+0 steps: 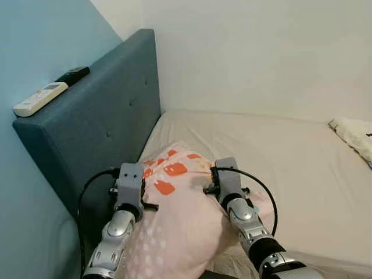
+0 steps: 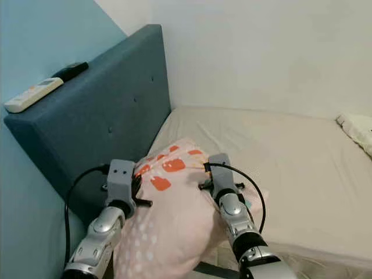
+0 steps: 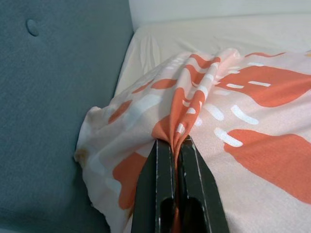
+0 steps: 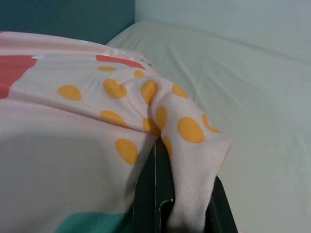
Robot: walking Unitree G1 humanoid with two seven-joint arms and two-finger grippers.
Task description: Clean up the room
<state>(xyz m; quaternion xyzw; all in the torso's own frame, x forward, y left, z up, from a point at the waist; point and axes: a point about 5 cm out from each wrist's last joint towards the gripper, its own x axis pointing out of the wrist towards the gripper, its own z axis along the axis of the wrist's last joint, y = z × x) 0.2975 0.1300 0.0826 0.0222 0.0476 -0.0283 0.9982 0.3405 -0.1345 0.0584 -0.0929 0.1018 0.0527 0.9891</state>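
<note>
A pink pillow (image 1: 174,221) with orange patches and yellow dots is held up over the near end of the bed (image 1: 273,163), close to the blue headboard (image 1: 99,128). My left gripper (image 3: 176,145) is shut on a pinched fold of the pillow (image 3: 233,116) cover at its left side. My right gripper (image 4: 167,145) is shut on the dotted corner of the pillow (image 4: 97,136) at its right side. In the head views the grey gripper housings hide both sets of fingers, with the left wrist (image 1: 130,183) and right wrist (image 1: 226,180) pressed against the pillow.
A white remote (image 1: 40,97) and a black remote (image 1: 72,74) lie on top of the headboard. A pale cloth (image 1: 351,133) lies at the far right of the beige mattress. White walls stand behind the bed, a blue wall to the left.
</note>
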